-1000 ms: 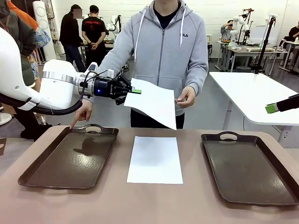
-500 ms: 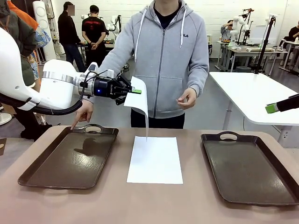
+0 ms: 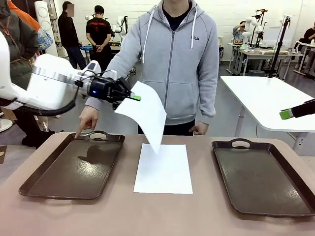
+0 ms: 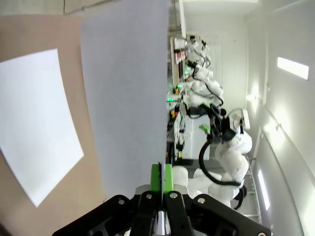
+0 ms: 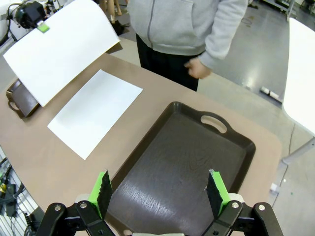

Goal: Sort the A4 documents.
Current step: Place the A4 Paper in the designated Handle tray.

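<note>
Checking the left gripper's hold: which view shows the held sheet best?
The front view: the held sheet hangs whole from the left gripper, pinched at one edge. The right wrist view shows it at the frame's edge, the grip tiny. The left wrist view crops its far end.

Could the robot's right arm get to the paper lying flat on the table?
Probably yes: the right end effector is open above the right tray, and the flat sheet beside it lies uncovered, with nothing in between.
</note>
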Action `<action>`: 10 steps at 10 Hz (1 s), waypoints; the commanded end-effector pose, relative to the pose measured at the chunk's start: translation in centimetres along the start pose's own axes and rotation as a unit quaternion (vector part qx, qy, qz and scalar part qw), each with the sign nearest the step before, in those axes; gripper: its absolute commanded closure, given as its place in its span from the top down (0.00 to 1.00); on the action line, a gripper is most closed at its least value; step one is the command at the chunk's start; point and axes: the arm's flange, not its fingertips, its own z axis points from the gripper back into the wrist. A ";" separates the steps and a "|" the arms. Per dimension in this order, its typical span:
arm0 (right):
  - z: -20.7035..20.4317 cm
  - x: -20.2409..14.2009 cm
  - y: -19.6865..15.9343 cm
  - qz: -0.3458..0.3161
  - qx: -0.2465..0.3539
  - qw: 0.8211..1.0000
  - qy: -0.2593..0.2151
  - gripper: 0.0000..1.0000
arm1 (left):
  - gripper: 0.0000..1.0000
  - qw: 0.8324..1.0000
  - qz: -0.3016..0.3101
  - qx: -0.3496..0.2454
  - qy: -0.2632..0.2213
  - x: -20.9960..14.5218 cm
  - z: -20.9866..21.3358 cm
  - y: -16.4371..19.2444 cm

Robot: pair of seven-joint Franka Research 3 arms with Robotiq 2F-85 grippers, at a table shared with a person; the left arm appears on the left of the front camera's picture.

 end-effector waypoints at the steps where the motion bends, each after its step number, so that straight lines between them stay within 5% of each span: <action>1: -0.2 0.0 0.0 0.000 0.003 1.000 -0.001 1.00 | 0.01 0.997 0.011 0.059 0.052 -0.8 5.1 -0.1; 4: -0.2 0.0 0.0 0.000 0.003 1.000 -0.001 1.00 | 0.01 0.997 0.021 0.070 0.036 -3.5 10.4 2.5; 10: -0.2 0.0 0.0 0.000 0.003 1.000 -0.001 1.00 | 0.01 0.997 0.030 0.070 -0.009 -7.1 14.3 7.7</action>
